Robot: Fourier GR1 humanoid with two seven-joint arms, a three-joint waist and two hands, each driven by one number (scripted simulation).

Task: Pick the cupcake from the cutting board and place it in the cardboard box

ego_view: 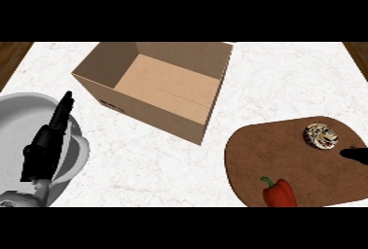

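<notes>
- Cupcake (321, 135) sits on the cutting board (287, 160), upper right part of the board, right side of frame. Not yet picked.
- Right hand (355, 154) only shows as a dark tip at the right edge, just beside the cupcake, a bit below & right of it. Looks apart from it, no contact seen. Can't tell if its fingers are open or curled — too little in view.
- Left hand (47, 141) at left of frame, fingers straight & pointing up, holding nothing, resting over a grey rounded body (72, 146).
- Cardboard box (158, 85) stands open at upper centre-left, well apart from the board, near wall facing the board.
- Red pepper (278, 193) lies on the board's lower edge, below the cupcake w/ bare board between.
- Risks, as I judge them:
  - Hand comes in from the side, so it may nudge the cupcake along the board instead of closing round it — cause: low, lateral approach.
  - Cupcake is small & round-topped; a pinch too high could tip or squash it.
  - Carry path goes across bare surface to the box; coming in too low could catch the box's near wall & shove it.
  - Release before clearing the rim = cupcake lands on the surface, not inside.
</notes>
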